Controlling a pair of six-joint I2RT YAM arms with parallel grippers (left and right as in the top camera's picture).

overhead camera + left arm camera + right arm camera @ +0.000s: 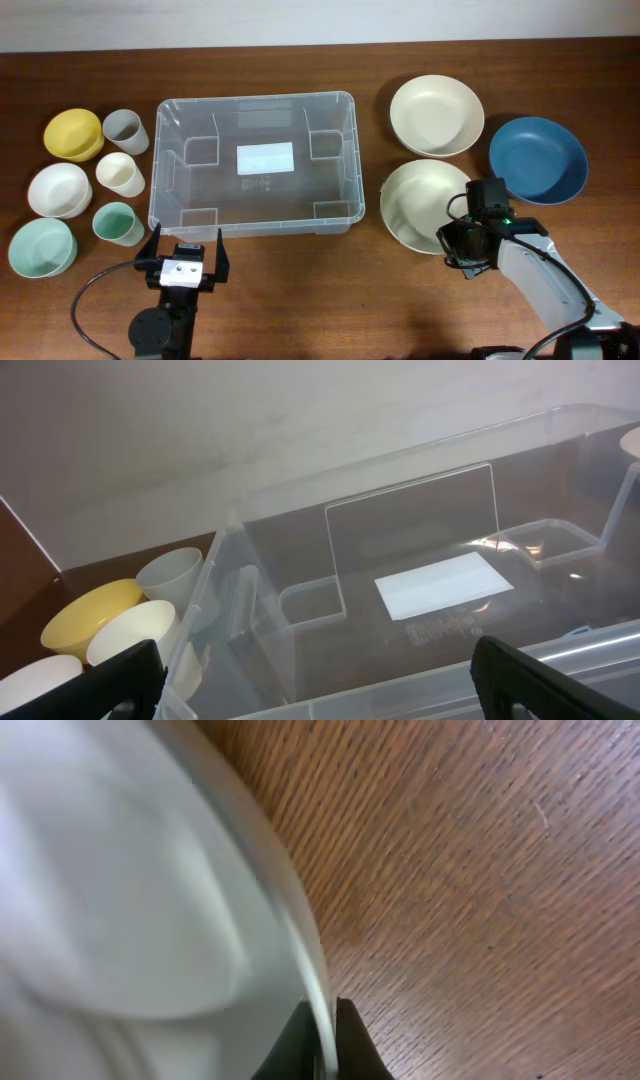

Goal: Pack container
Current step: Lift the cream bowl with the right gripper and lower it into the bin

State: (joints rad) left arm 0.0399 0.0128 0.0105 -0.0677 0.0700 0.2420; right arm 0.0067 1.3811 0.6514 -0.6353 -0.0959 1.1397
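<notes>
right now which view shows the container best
Overhead: the whole container shows, with all four rim edges, the corner recesses and the white label. The left wrist sees only part of its inside and the label, cut off at the frame edges. The right wrist shows none of it.

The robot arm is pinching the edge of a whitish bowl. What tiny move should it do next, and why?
Probably lift the nearer cream bowl a little. The right gripper is shut on its rim, and the empty container stands beside it with tall walls, so the bowl likely has to rise before it can move over.
</notes>
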